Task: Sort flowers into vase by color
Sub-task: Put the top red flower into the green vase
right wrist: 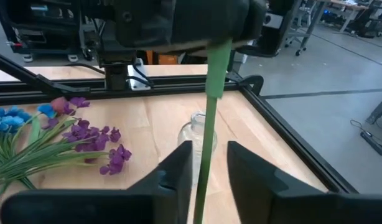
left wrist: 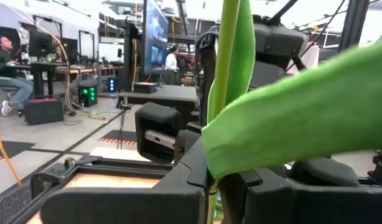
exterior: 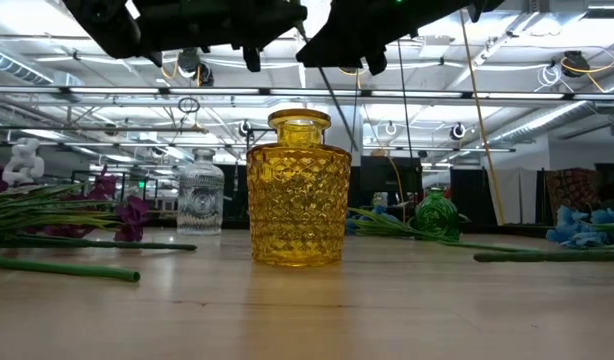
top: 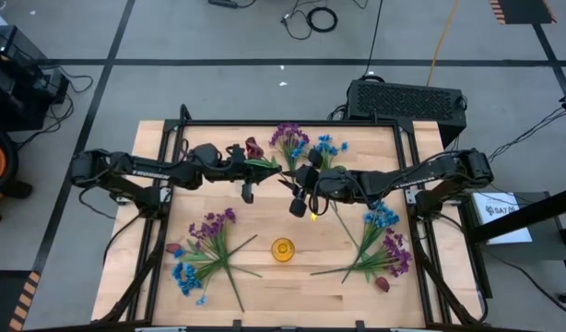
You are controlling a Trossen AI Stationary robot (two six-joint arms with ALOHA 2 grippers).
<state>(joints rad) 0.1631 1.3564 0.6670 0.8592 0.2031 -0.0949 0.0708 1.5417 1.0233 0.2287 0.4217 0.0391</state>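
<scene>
above the middle of the wooden bench (top: 265,286), the left gripper (top: 249,175) holds a dark red tulip-like flower (top: 254,148) by its thin green stem (left wrist: 223,74), fingers clamped together on it, the stem reaching across toward the right gripper (top: 301,198). the right gripper's dark fingers (right wrist: 172,171) stand apart on either side of the same stem, not yet pressed against it. a yellow cut-glass vase (top: 282,249) stands near the bench's front edge; a clear glass vase (exterior: 200,198) and a green glass vase (exterior: 436,215) stand nearer the back edge. bunches of purple and bright blue flowers (top: 205,249) lie toward the front left and front right corners.
</scene>
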